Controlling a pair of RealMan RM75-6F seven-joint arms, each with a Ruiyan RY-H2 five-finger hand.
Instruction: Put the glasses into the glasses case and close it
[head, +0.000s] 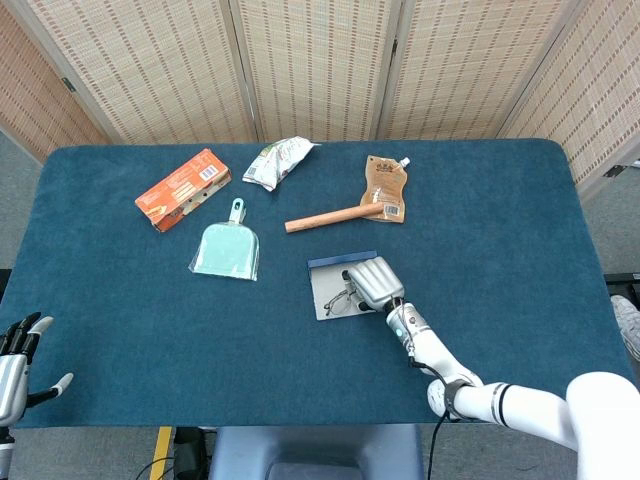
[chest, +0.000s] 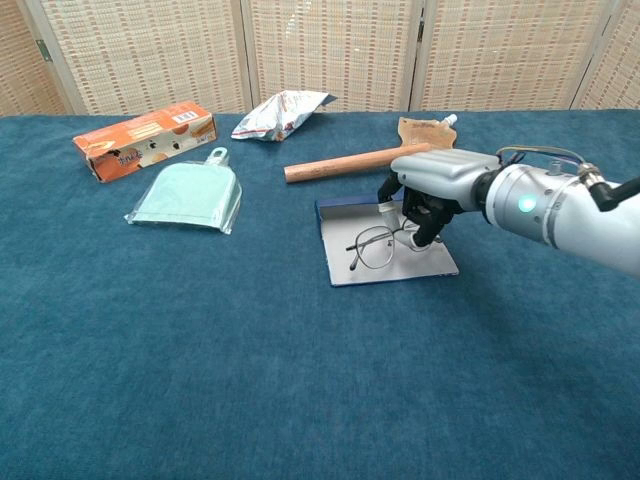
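The blue table (head: 520, 250) fills a little over half of the head view, and your work is near its middle, where the glasses case (chest: 385, 240) lies open and flat with its grey inside facing up and its blue edge toward the far side. Your right hand (chest: 425, 195) is above this case, in the centre right of the chest view, and it holds the glasses (chest: 372, 247) pinched under its fingers; the lenses hang low over the grey lining, but I cannot tell if they already touch it. So I judge the task is about half done: the glasses are brought to the case but not released, and the closing of the lid is not yet done. The case has nothing else inside it. Your left hand (head: 15, 362) is at the lower left corner of the head view, over the table's near left corner, with fingers spread and holding nothing. In the upper part of the frame lie an orange box (head: 183, 188), a pale green dustpan (head: 227, 250), a crumpled snack bag (head: 275, 162), a wooden stick (head: 330, 217) and a brown pouch (head: 386, 186); all are apart from the case.
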